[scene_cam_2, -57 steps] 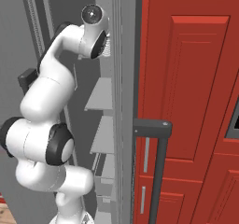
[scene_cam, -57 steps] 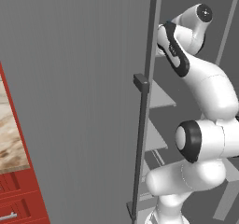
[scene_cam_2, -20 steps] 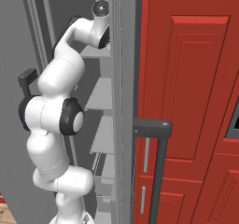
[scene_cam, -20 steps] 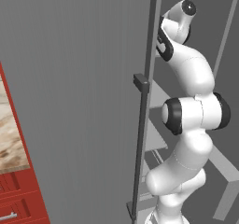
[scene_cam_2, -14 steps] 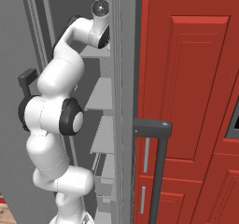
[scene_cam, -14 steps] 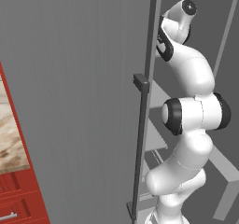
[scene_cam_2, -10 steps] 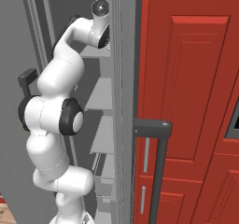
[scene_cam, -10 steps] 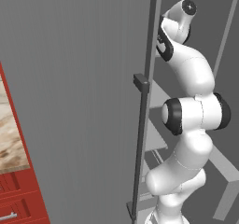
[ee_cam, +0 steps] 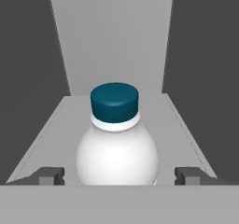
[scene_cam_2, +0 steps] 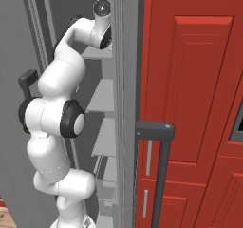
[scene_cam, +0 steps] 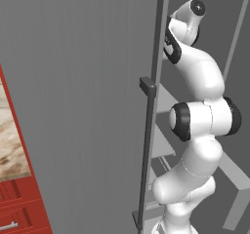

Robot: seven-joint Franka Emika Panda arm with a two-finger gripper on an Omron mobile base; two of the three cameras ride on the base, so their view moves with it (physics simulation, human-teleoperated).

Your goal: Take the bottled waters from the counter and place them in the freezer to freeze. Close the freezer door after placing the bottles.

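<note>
Bottled water point(ee_cam: 116, 143) stands upright on a pale grey freezer shelf point(ee_cam: 184, 125), dark teal cap up, white rounded body below. In my hand view it sits right between the two fingertips point(ee_cam: 49, 175), one each side, with a gap showing on both sides of the bottle, so I read the gripper point(ee_cam: 117, 176) as open and not clamping it. Shelf runs back to a plain grey rear wall with dark side walls left and right.

From the left base view my arm point(scene_cam: 200, 126) reaches up into the open freezer point(scene_cam: 229, 82), wrist high inside the compartment. Freezer door point(scene_cam: 83, 106) is swung open beside it, long dark bar handle point(scene_cam: 146, 150) on its edge. Marbled bench point(scene_cam: 10, 135) shows at far left over red drawer fronts point(scene_cam: 17, 213). Right base view has red tall cabinets point(scene_cam_2: 194, 103) beside the freezer.
</note>
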